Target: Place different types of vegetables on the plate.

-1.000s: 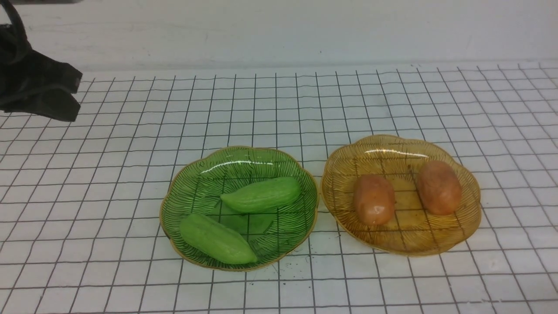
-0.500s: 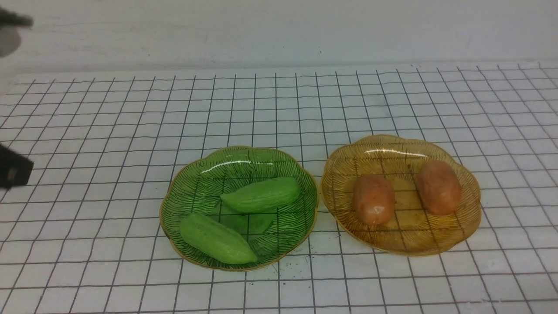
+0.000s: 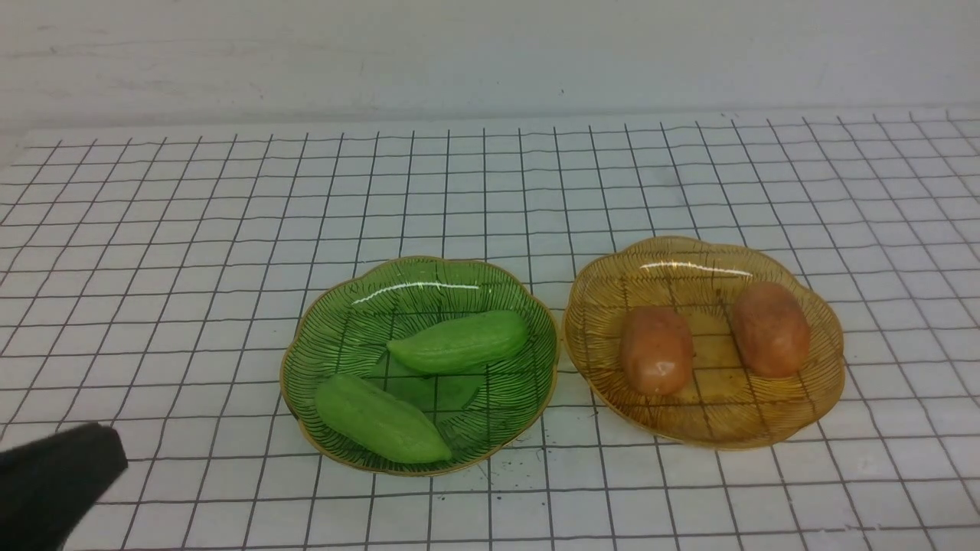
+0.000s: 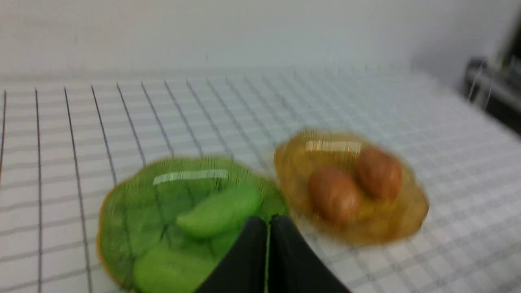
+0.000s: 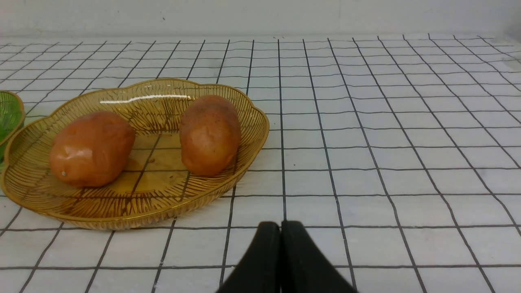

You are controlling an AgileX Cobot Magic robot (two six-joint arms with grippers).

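Front view high, looking forward and down over the bench [image 3: 490,176] — both wrist views low, near; all three share the amber plate [image 3: 831,375] [image 4: 421,207] [image 5: 256,122].

2 lt-green cucumbers are lying in green plate [image 3: 321,337]: one [image 3: 458,342] near ctr, tapered tip pointing 8 o'clock; other [image 3: 380,419] at 7 o'clock rim. 2 orange-brown potatoes [image 3: 656,350] [image 3: 770,328] are sitting side by side, apart, in amber plate [image 3: 689,256] at 3 o'clock of green.
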